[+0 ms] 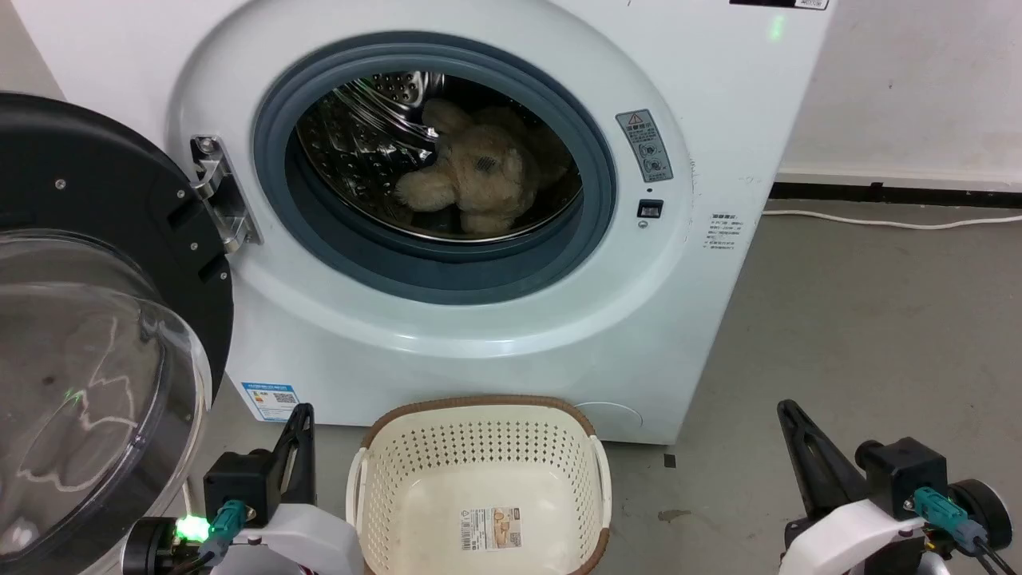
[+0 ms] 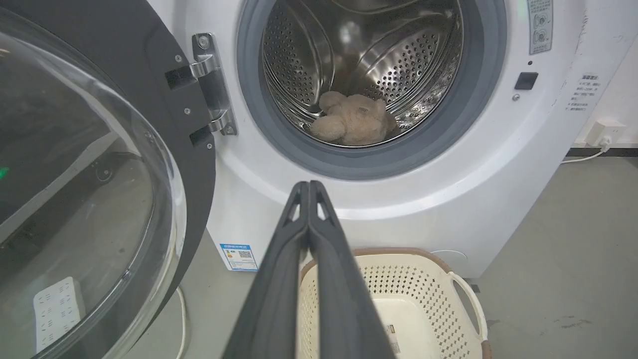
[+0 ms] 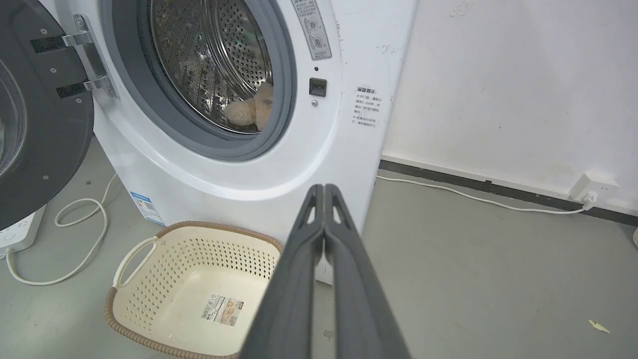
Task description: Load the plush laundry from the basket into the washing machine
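The fluffy cream-beige plush laundry (image 1: 473, 180) lies on the floor of the steel drum inside the washing machine (image 1: 511, 335); the same toy (image 2: 351, 124) (image 3: 249, 109) shows through the opening in both wrist views. The basket (image 1: 479, 447) stands on the floor in front of the washer, holding nothing but its bottom label. My left gripper (image 1: 302, 414) (image 2: 309, 185) is shut, left of the basket. My right gripper (image 1: 786, 409) (image 3: 324, 188) is shut too, out to the basket's right, with nothing in either.
The black-framed, clear-domed door (image 1: 88, 319) hangs wide open at the left, close to my left arm. A white cable (image 3: 75, 239) loops on the floor by a power strip (image 3: 17, 232). Another cord (image 1: 886, 220) runs along the wall to an outlet (image 3: 593, 187). Bare grey floor lies at the right.
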### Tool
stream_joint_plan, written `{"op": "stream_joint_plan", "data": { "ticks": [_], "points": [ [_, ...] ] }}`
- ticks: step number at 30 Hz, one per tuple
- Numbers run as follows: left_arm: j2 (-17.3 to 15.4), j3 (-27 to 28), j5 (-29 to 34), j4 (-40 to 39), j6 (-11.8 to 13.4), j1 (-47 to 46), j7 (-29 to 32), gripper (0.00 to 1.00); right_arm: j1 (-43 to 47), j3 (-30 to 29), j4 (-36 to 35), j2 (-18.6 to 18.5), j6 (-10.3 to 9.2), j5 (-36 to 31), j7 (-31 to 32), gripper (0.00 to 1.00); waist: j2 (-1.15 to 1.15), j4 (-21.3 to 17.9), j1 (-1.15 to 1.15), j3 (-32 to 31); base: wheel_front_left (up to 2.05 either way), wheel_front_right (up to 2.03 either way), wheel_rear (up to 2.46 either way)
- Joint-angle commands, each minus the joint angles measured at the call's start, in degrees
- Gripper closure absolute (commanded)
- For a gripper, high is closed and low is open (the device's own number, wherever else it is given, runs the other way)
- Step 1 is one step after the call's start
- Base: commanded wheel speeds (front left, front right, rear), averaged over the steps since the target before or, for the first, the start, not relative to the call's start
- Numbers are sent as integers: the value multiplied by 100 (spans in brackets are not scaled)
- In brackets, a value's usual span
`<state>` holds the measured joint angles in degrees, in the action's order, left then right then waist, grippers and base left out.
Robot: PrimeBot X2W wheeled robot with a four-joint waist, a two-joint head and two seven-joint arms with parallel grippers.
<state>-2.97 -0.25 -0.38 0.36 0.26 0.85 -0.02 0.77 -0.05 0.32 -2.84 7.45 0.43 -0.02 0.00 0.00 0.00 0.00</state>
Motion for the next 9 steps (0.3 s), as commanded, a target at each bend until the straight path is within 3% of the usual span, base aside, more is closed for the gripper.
{"op": "stream_joint_plan", "data": {
  "ticks": [1,9],
  "points": [
    [9,25,38,-36,-26,-85,2,100,-77,5,-32,-4,3,-43,2,100,0,0,0,0,0,0,0],
    [9,25,38,-36,-26,-85,2,100,-77,5,-32,-4,3,-43,2,100,0,0,0,0,0,0,0]
  ]
}}
